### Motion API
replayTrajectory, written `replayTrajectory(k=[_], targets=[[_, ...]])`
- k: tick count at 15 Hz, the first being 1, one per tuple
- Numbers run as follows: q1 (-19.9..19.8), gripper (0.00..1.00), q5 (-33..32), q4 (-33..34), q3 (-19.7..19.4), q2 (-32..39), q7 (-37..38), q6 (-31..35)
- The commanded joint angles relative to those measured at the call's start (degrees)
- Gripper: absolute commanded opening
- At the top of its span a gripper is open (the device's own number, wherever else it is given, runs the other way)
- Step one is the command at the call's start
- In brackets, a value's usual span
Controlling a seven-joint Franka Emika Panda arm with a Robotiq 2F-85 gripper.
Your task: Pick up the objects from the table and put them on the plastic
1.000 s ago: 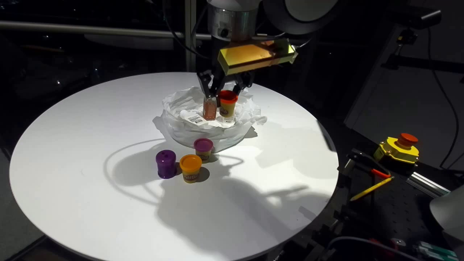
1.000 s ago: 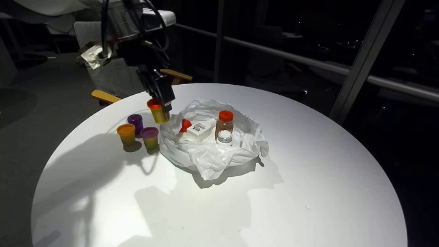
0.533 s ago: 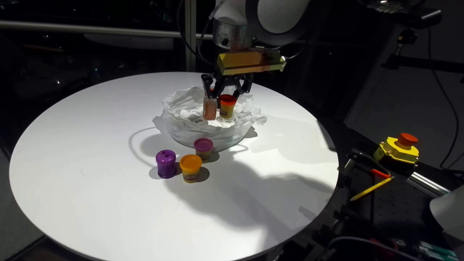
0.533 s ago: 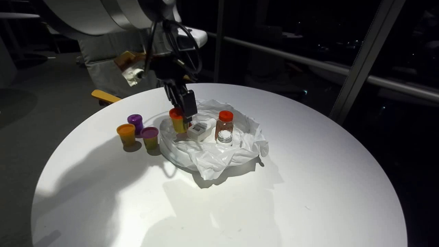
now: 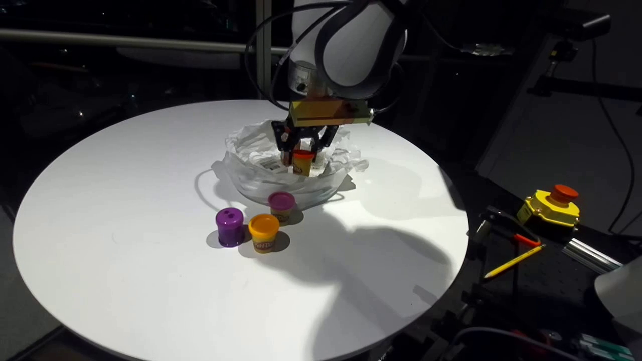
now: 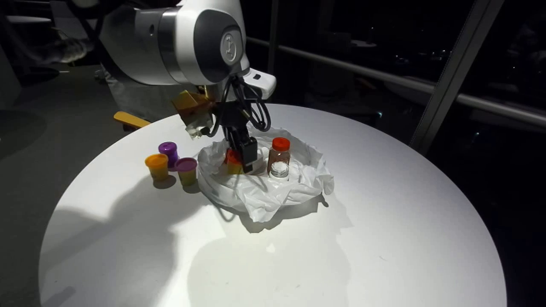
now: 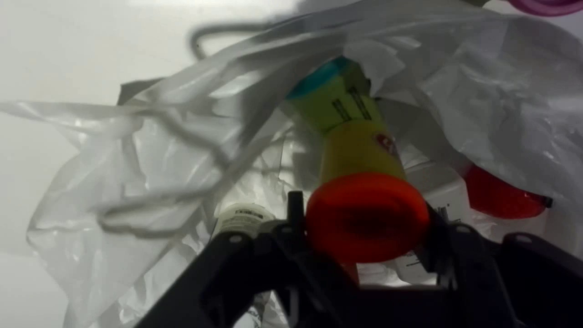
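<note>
My gripper [image 5: 302, 156] is opening around a yellow tub with a red lid [image 5: 302, 166], upright and low inside the white plastic bag [image 6: 256, 200]. In the wrist view the red lid [image 7: 366, 218] sits between both fingers. Whether the tub touches the bag's floor is hidden. A green part with a blue end [image 7: 337, 98] shows beyond the tub; I cannot tell if it is separate. On the table stand a purple container [image 5: 230, 227], an orange-lidded tub [image 5: 264, 233] and a pink-purple-lidded tub [image 5: 281, 206], close together beside the bag.
Inside the bag are a red-capped clear bottle [image 6: 280, 147], a small white bottle [image 6: 280, 170], a white box-like container [image 7: 442, 187] and a red item [image 7: 501, 193]. The crumpled bag rim stands up around them on the round white table [image 5: 125, 281].
My gripper has carried the red-lidded tub across the bag's rim and lowered it into the bag. The containers on the table have not moved.
</note>
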Motion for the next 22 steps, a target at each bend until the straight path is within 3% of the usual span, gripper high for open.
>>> replayTrajectory(k=[1, 3, 5, 10, 15, 22], targets=[[5.54, 0.9, -0.94, -1.48, -4.23, -2.2, 1.33, 1.69], [9.93, 1.0, -2.64, -3.74, -7.04, -4.98, 4.13, 1.81], [14.67, 1.0, -5.59, -5.14, -9.53, -7.05, 7.96, 0.54], [18.75, 1.0, -8.99, -8.28, -6.73, -10.18, 16.03, -2.29], [14.93, 1.0, -3.42, -9.29, -0.05, -8.43, 16.6, -0.81], [10.57, 1.0, 3.63, -7.91, 3.66, -4.01, 14.5, 2.33]])
